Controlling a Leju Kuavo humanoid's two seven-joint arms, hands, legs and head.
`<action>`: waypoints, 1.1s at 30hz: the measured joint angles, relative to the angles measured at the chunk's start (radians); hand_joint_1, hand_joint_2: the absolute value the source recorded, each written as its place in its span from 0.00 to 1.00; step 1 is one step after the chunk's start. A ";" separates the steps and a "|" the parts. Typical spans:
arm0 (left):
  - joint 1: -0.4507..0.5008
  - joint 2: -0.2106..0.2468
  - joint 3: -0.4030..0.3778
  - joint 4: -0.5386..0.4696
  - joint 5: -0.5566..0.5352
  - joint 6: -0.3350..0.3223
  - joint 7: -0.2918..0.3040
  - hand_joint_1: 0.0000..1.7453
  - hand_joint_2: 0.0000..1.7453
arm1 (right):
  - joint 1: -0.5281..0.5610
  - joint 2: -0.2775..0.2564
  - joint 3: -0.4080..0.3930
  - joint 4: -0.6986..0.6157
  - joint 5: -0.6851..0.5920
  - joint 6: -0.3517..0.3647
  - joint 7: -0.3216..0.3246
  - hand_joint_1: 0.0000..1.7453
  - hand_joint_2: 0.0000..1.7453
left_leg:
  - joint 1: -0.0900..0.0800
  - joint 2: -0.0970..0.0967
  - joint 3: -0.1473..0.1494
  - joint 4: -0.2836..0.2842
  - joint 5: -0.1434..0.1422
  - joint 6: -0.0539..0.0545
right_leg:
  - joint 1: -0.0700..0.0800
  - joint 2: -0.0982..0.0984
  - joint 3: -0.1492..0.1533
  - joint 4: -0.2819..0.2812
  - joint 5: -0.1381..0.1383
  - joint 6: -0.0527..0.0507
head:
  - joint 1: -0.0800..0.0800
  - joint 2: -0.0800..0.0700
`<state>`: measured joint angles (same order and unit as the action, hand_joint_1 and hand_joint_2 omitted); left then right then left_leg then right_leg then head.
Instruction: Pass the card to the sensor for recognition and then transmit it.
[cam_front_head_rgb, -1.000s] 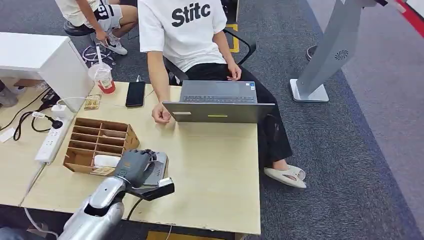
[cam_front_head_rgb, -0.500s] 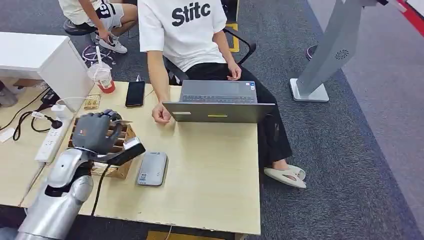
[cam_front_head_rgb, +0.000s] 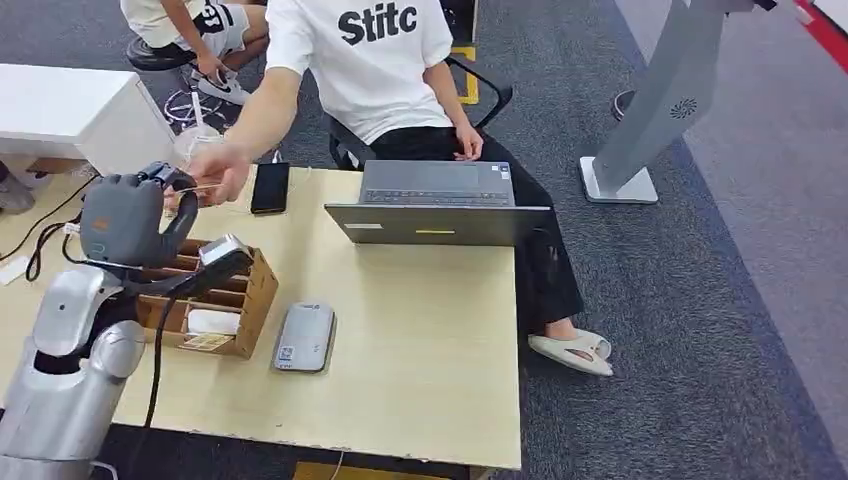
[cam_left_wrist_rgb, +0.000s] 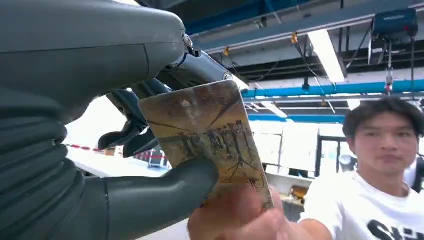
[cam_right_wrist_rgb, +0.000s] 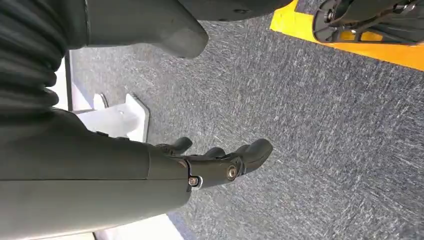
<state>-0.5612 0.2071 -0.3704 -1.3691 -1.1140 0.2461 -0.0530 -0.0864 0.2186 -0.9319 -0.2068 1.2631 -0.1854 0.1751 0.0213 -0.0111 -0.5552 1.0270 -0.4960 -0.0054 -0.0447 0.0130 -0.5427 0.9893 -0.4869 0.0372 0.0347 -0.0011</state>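
My left hand (cam_front_head_rgb: 125, 220) is raised above the table's back left corner, behind the wooden organiser (cam_front_head_rgb: 225, 290). It pinches a brown patterned card (cam_left_wrist_rgb: 210, 135) between its thumb (cam_left_wrist_rgb: 160, 197) and its dark fingers. In the head view the card (cam_front_head_rgb: 198, 187) shows edge-on. A seated person's hand (cam_front_head_rgb: 215, 168) reaches over and grips the card's free end, and their fingers (cam_left_wrist_rgb: 235, 217) show in the left wrist view. The grey card sensor (cam_front_head_rgb: 305, 337) lies flat on the table near the organiser. My right hand (cam_right_wrist_rgb: 210, 165) hangs over grey carpet with its fingers apart, holding nothing.
A laptop (cam_front_head_rgb: 440, 205) stands at the table's back edge in front of the person. A black phone (cam_front_head_rgb: 270, 187) lies left of it. The organiser holds a white item (cam_front_head_rgb: 212, 321). Cables (cam_front_head_rgb: 50, 240) lie at the far left. A grey stand (cam_front_head_rgb: 640, 130) rises on the right carpet.
My left hand lifted off the sensor and swung up and back to the left with the card. The person's arm rose from the table and took hold of the card's end.
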 joint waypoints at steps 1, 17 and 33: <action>0.000 0.001 0.000 0.000 -0.016 0.014 0.001 1.00 1.00 | 0.000 0.000 0.000 0.000 0.003 0.000 0.000 0.00 1.00 | 0.000 0.000 0.000 0.000 0.000 0.000 | 0.000 0.000 0.000 0.000 0.000 0.000 | 0.000 0.000; 0.012 -0.026 0.000 0.003 -0.122 0.098 0.014 0.00 1.00 | -0.001 0.005 0.000 0.000 0.003 0.000 0.001 0.00 1.00 | 0.000 0.000 0.000 0.000 0.000 0.000 | 0.000 0.000 -0.001 0.000 0.000 0.000 | 0.000 0.000; 0.080 -0.044 0.000 -0.013 -0.075 0.082 0.029 0.00 1.00 | -0.001 0.006 -0.002 0.000 -0.015 -0.005 0.001 0.00 1.00 | 0.000 0.000 0.000 0.000 0.000 0.000 | 0.000 0.000 -0.001 0.000 0.000 0.000 | 0.000 0.000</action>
<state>-0.4813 0.1633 -0.3708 -1.3821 -1.1887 0.3285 -0.0244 -0.0878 0.2243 -0.9334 -0.2068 1.2486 -0.1900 0.1759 0.0213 -0.0109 -0.5555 1.0270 -0.4960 -0.0054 -0.0447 0.0134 -0.5434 0.9893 -0.4868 0.0372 0.0347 -0.0011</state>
